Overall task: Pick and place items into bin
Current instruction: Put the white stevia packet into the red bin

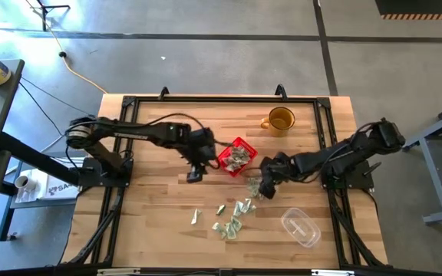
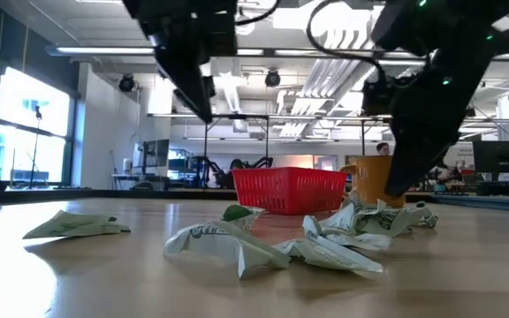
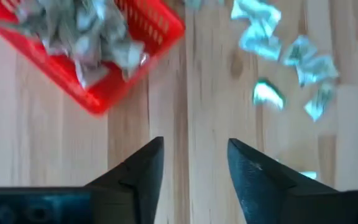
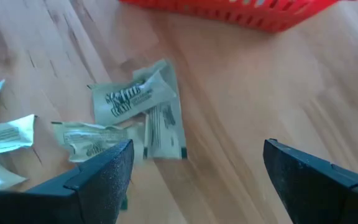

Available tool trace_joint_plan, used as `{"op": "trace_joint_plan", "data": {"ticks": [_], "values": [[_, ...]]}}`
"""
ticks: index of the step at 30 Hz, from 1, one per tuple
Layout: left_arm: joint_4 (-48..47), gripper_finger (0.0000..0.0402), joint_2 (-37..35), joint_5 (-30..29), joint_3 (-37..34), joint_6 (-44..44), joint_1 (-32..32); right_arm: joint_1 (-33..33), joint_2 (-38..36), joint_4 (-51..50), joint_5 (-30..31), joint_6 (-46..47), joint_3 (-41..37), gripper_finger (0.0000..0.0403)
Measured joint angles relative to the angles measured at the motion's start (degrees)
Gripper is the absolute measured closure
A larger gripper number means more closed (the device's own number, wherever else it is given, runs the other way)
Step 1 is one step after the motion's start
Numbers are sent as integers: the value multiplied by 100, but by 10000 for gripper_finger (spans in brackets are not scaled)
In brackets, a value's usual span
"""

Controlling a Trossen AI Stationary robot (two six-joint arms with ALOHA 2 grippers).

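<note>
High view: red bin point(image 1: 237, 157) sat near centre of the wooden surface point(image 1: 152, 222), already holding several wrapped items point(image 3: 86, 34). Left pincer point(image 1: 196, 173) hung just at the bin's 9 o'clock, fingers point(image 3: 143, 171) partly apart, nothing between them. Right pincer point(image 1: 265, 186) was at the bin's 4 o'clock, spread wide and empty over loose items point(image 4: 138, 102). More items point(image 1: 232, 217) lay scattered toward 6 o'clock. Amber mug point(image 1: 280, 120) at 1 o'clock, clear container point(image 1: 301, 228) at 5 o'clock

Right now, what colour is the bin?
Bright red bin, clearest in the left wrist view.
</note>
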Motion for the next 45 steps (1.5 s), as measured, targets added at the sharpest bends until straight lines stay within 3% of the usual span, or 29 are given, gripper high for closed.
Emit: {"op": "trace_joint_plan", "data": {"ticks": [7, 11, 16, 19, 26, 30, 34, 36, 41, 45], "values": [[-100, 234, -678, -474, -864, -866, -196, -643, 156, 388, -643, -602, -154, 77], [-93, 242, -1018, -531, -1390, -1541, -229, -722, 385, 844, -1177, -939, -150, 116], [-15, 243, -1485, -617, -1954, -2203, -323, -682, 702, 1014, -1184, -882, -121, 174], [35, 243, -1730, -768, -2177, -2555, -454, -690, 716, 875, -1176, -716, -59, 222], [26, 243, -2072, -1018, -2493, -3242, -950, -681, 674, -316, -1296, -986, 790, 389], [37, 243, -2066, -1227, -2584, -3550, -1290, -740, 673, -1019, -1005, -1057, 1565, 380], [69, 243, -2063, -1447, -2624, -3921, -1632, -886, 664, -1837, 166, -1510, 2414, 399], [135, 243, -2063, -1590, -2624, -4079, -1808, -1104, 664, -1914, 357, -1794, 2674, 395], [626, 243, -2063, -1755, -2624, -4196, -2237, -1790, 796, -1576, -370, -2100, 2733, 400], [491, 243, -2061, -1913, -2624, -4551, -2449, -1973, 898, -1638, -1262, -2224, 2729, 392]]}}
